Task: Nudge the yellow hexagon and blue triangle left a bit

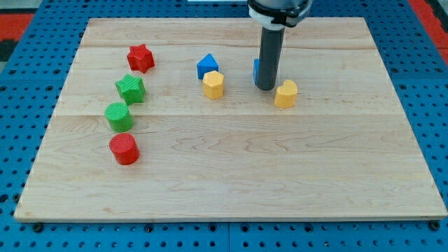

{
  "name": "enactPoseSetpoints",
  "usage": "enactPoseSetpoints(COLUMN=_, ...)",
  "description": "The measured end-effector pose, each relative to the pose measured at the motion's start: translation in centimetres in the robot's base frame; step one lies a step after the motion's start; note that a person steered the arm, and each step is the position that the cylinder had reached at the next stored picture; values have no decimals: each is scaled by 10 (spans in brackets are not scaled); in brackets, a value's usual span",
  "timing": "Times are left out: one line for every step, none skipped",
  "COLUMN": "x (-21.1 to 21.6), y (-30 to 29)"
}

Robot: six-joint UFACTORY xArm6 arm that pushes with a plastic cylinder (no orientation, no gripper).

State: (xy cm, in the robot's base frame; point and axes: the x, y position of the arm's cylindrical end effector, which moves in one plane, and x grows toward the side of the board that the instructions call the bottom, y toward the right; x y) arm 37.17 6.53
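Observation:
The yellow hexagon (213,85) sits on the wooden board near its upper middle. The blue triangle (207,66) touches it just above and to the left. My tip (265,88) is to the right of both blocks, about a block's width or more from the hexagon. The rod hides most of another blue block (257,69), of which only a sliver shows on its left side. A yellow heart-like block (285,94) lies just right of my tip.
A red star (141,57), a green star (131,89), a green cylinder (119,116) and a red cylinder (124,148) run down the view's left side. The board (231,182) rests on a blue perforated table.

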Motion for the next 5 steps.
enactPoseSetpoints(x=-9, y=-5)
enactPoseSetpoints(x=-6, y=-4)
enactPoseSetpoints(x=-2, y=-4)
enactPoseSetpoints(x=-2, y=-32)
enactPoseSetpoints(x=-2, y=-62)
